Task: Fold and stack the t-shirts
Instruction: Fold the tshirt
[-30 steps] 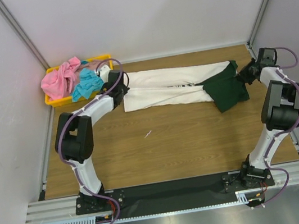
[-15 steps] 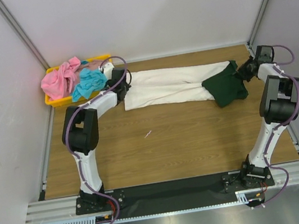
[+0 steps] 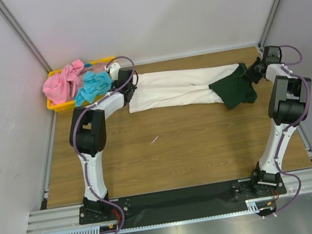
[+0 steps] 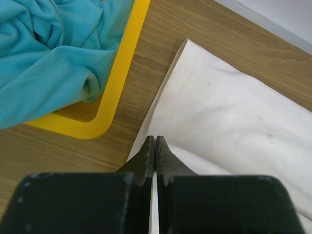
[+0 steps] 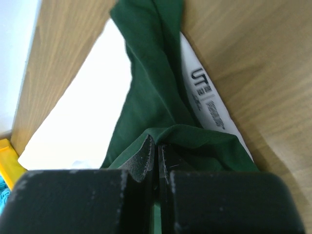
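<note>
Two closed grippers pinch a white t-shirt stretched across the far side of the table.

The white t-shirt [image 3: 175,90] lies lengthwise on the table [image 3: 179,149], folded into a long band. The left gripper [image 4: 155,140] is closed on its white edge, just beside the yellow tray [image 4: 118,80]. The right gripper [image 5: 157,142] is clamped on the dark green sleeve [image 5: 156,83]. A pink t-shirt [image 3: 63,83] and a turquoise t-shirt [image 3: 91,89] sit bunched in the tray.

White t-shirt [image 3: 170,91] lies seemingly folded; pink [image 3: 63,83], turquoise [image 3: 89,89] heaped.
</note>
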Tool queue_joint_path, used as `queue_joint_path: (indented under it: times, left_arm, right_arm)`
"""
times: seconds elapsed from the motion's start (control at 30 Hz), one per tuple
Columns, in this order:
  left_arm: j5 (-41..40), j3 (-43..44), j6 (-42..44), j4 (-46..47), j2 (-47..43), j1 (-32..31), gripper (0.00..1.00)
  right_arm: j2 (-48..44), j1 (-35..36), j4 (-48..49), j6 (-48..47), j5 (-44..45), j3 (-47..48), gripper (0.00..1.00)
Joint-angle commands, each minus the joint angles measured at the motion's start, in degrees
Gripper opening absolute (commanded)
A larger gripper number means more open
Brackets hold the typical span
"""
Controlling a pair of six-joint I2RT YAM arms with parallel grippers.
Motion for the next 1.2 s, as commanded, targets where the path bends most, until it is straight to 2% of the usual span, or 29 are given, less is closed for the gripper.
queue_joint_path:
  times: [0.0,0.1,0.2,0.23,0.3,0.33,0.37,0.4,0.43,0.53,0.6,0.7,0.77,0.93,1.17]
  left_arm:
    - [-1.81,4.35,2.76,0.65,1.40,1.44,0.02]
    - [-1.28,7.60,3.21,-1.90,2.90,1.44,0.06]
    - [0.04,8.76,4.17,-2.00,3.43,1.44,0.15]
    - [1.00,8.76,4.96,-1.39,3.26,1.44,0.25]
    - [2.06,8.50,5.84,-0.07,2.21,1.44,0.35]
    - [2.68,8.41,6.89,0.37,1.76,1.44,0.44]
    - [3.99,8.41,7.42,0.72,1.15,1.44,0.47]
    - [4.52,8.15,7.78,1.16,-0.07,1.44,0.53]
    - [5.48,8.06,8.47,1.43,-0.78,1.44,0.55]
    - [7.42,6.13,9.44,3.17,-4.20,1.27,0.59]
    - [9.18,3.77,9.89,4.41,-6.05,0.65,0.62]
    - [10.33,1.74,12.17,4.25,-8.26,-0.66,0.72]
    - [10.07,0.94,13.84,3.37,-8.61,-1.37,0.73]
    - [9.62,-1.35,15.25,2.13,-8.00,-1.28,0.73]
    - [11.47,4.01,12.97,-4.36,-2.11,0.03,0.69]
  right_arm:
    - [1.21,0.24,0.72,-1.49,1.70,4.42,0.00]
    - [2.09,0.51,-0.41,-1.84,1.18,5.82,0.00]
    - [2.62,0.68,-1.56,-2.28,0.04,7.58,0.00]
    - [2.62,0.77,-1.91,-2.63,-0.14,7.94,0.05]
    - [2.53,0.95,-2.79,-3.16,-0.93,9.43,0.19]
    - [2.44,0.95,-3.32,-3.51,-1.19,10.13,0.38]
    - [2.44,1.30,-3.84,-4.30,-1.37,11.70,0.49]
    - [2.44,1.30,-5.33,-4.74,-1.37,12.76,0.57]
    - [2.27,1.47,-6.21,-5.27,-1.46,13.64,0.66]
    - [0.96,1.91,-8.15,-6.32,-1.99,16.02,0.74]
    - [-0.19,2.18,-8.94,-6.94,-1.90,16.72,0.76]
    - [-2.91,2.79,-10.61,-8.17,-0.32,16.03,0.76]
    - [-5.27,3.06,-11.14,-8.70,0.56,14.63,0.77]
    - [-11.26,3.58,-9.56,-10.01,2.49,5.49,0.76]
    - [-15.40,3.76,-8.69,-9.93,4.69,-4.79,0.75]
